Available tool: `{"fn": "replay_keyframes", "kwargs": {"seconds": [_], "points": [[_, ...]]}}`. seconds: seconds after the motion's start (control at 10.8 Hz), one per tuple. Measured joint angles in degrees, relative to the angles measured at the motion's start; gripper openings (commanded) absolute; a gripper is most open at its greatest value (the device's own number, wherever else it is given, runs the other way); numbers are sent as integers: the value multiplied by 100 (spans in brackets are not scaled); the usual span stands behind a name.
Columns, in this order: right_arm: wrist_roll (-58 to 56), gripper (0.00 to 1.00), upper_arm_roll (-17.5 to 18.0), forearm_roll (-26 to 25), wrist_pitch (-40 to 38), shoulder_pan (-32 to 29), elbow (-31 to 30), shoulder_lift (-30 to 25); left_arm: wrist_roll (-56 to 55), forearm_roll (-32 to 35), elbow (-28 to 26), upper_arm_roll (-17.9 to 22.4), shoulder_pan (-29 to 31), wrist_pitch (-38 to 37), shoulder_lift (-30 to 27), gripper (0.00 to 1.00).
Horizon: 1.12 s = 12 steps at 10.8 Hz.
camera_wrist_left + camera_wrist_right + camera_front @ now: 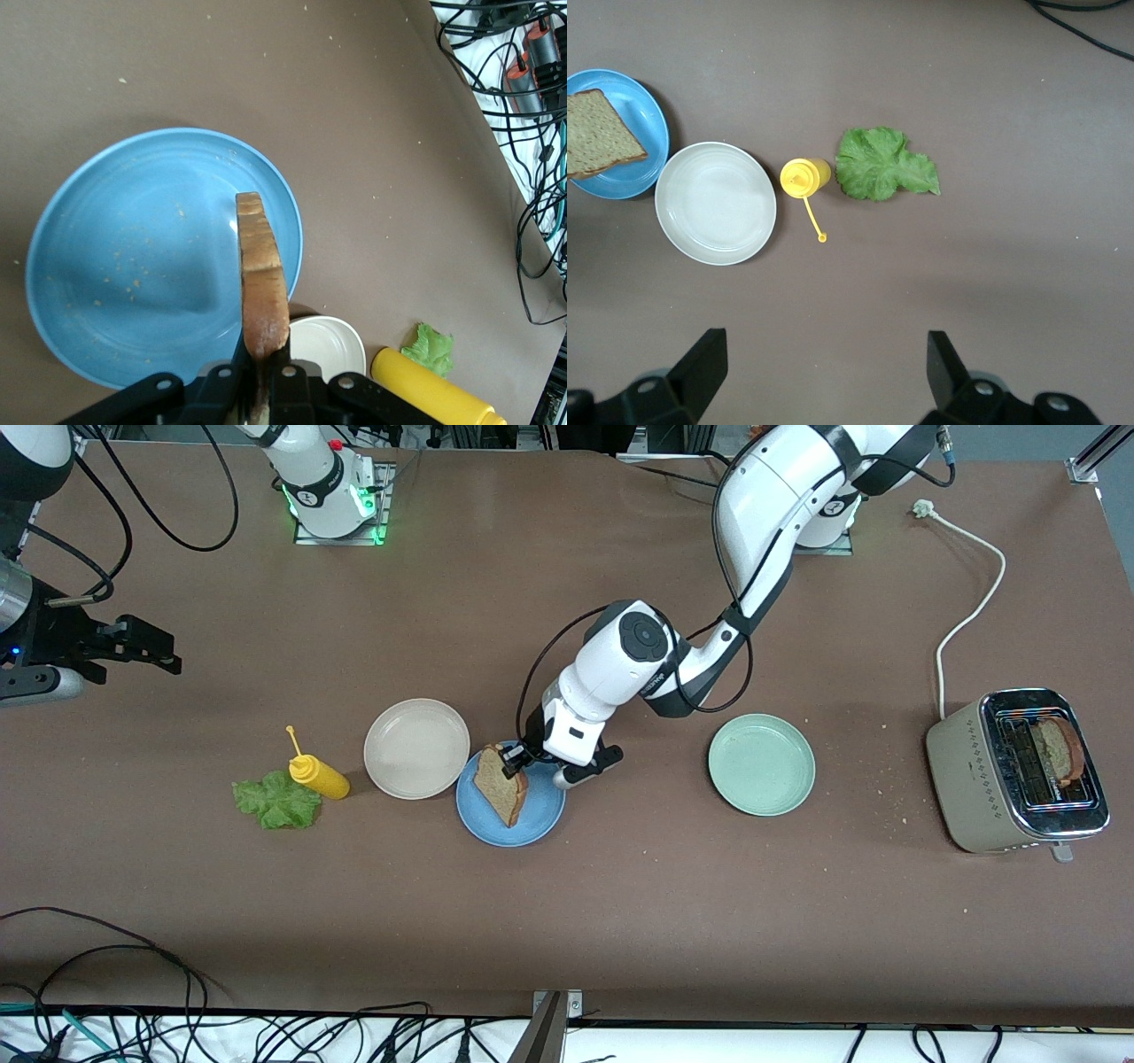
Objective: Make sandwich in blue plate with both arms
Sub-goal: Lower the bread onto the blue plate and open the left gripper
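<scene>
Left gripper: clamped on one slice of brown bread, held by its edge over the blue plate; the left wrist view shows the slice on edge between the black fingers.
Bread slice: tilted, its lower corner down at the plate; whether it touches the plate's surface cannot be told.
Blue plate: on the brown table, just beside the beige plate, which lies toward the right arm's end; crumbs dot its surface.
Right gripper: fingers spread wide and holding nothing, waiting high over the right arm's end of the table.
Lettuce leaf: flat on the table, touching the yellow squeeze bottle.
Mint-green plate: bare, toward the left arm's end from the blue plate.
Toaster: at the left arm's end, a second slice standing in one slot.
</scene>
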Motion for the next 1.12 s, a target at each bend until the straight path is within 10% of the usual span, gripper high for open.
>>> {"fn": "replay_keyframes", "kwargs": {"seconds": [0.56,1.12], "points": [[0,100,0,0,3,0,0,0,-47,0,305,3,-88,0,366,4],[0,100,0,0,3,0,0,0,-84,0,343,76,-74,-115,381,89]]}}
